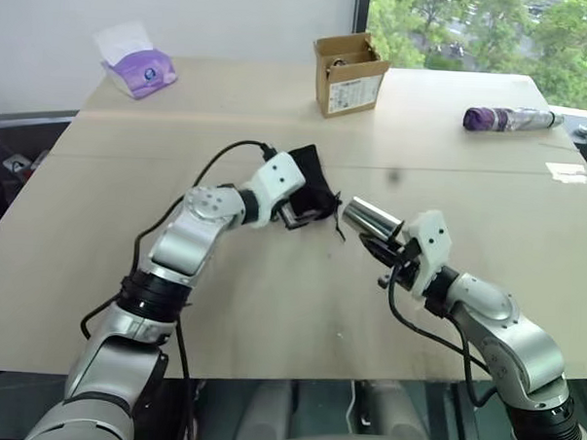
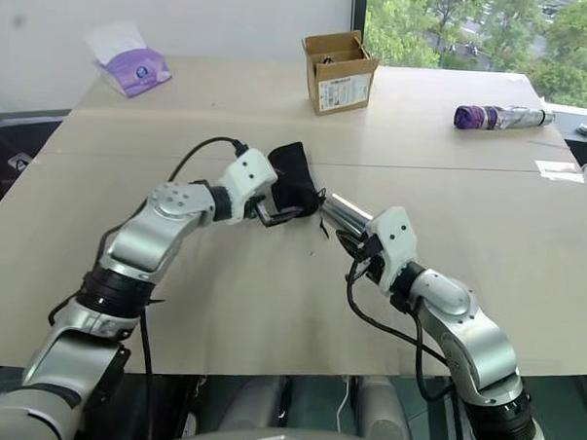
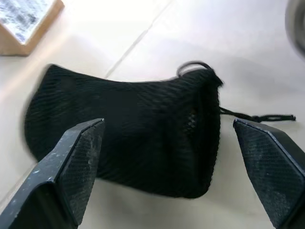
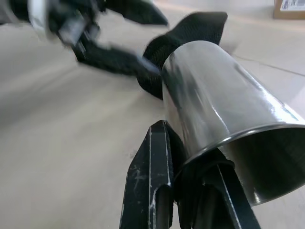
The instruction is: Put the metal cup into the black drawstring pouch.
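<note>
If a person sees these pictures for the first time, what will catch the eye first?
Probably the shiny metal cup, gripped at its rim by the right gripper near the table's middle, its closed end toward the black drawstring pouch. The left gripper stands open around that pouch. Farther back stands a cardboard box.

We see the pouch [image 1: 309, 187] lying mid tabletop [image 1: 270, 307], the cup [image 1: 371, 221] just right of it in the right tool [image 1: 382, 251]. Behind: tissue pack [image 1: 139, 69] far left, box [image 1: 350, 74] centre, tube [image 1: 508, 119] far right.
</note>
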